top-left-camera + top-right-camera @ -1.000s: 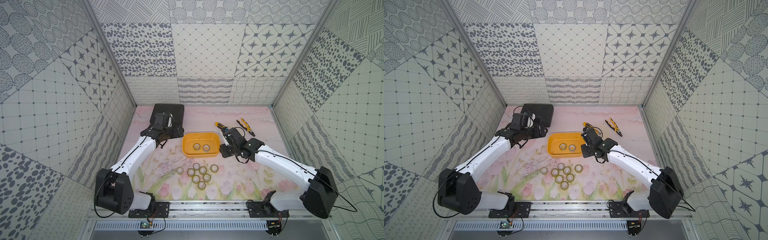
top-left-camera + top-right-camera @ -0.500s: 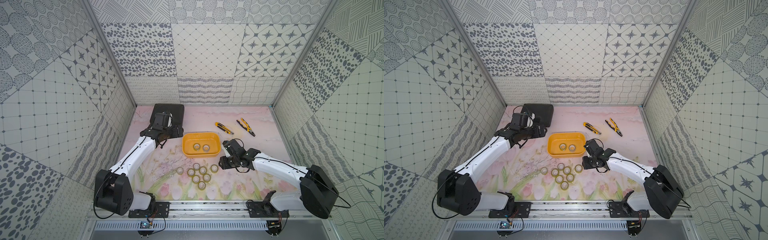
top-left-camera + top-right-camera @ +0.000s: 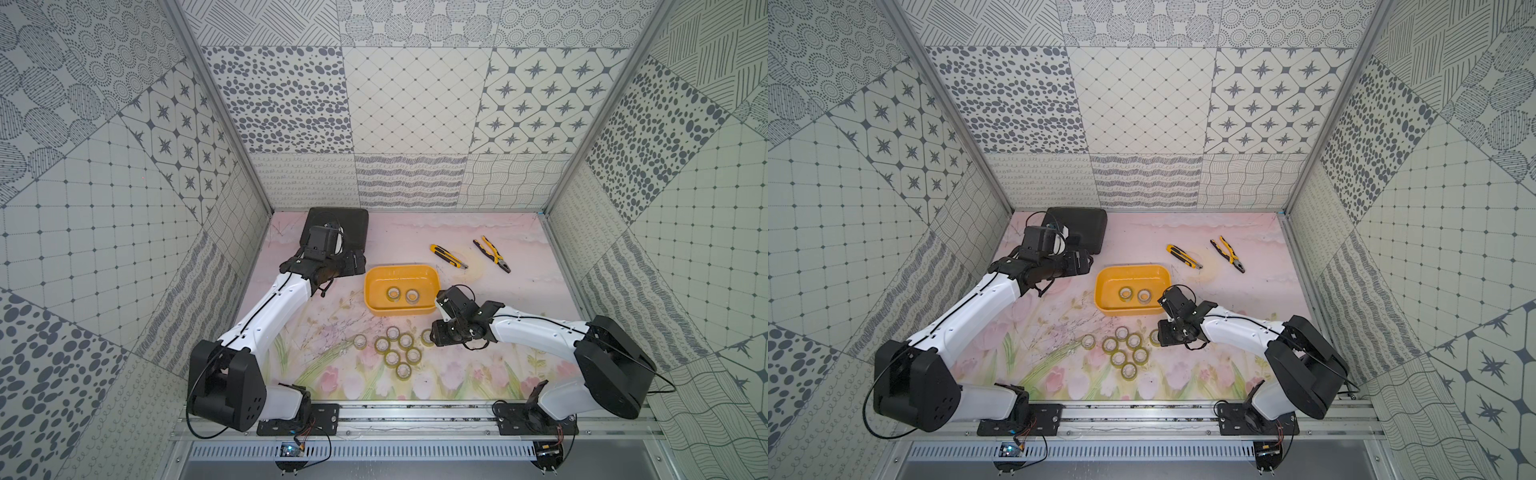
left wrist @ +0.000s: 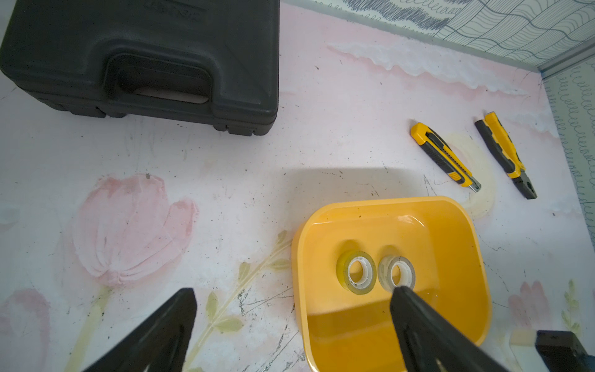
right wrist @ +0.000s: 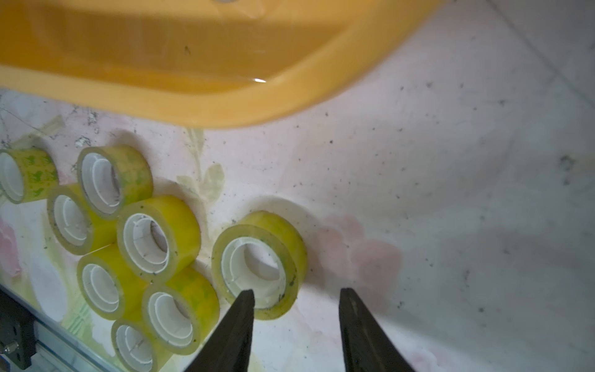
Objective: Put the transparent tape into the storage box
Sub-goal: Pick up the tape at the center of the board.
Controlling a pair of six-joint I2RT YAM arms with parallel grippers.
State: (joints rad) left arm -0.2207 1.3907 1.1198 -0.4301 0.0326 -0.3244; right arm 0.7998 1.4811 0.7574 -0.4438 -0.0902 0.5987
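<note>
Lining floor: scuffed pink tulip mat (image 3: 415,237); patterned walls (image 3: 411,104); left gripper (image 4: 293,290), right gripper (image 5: 297,290) both apart.

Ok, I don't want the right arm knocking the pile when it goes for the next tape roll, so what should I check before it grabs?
1. Right gripper open and empty: ok.
2. Nearest tape roll lies flat, apart from the cluster: ok.
3. Fingers appear lined up, one over its core, one outside its wall: ok.
4. Gripper low enough to close: cannot tell.
5. Storage box has room, only two rolls inside: ok.
6. Left gripper open, empty, beside the box: ok.
</note>
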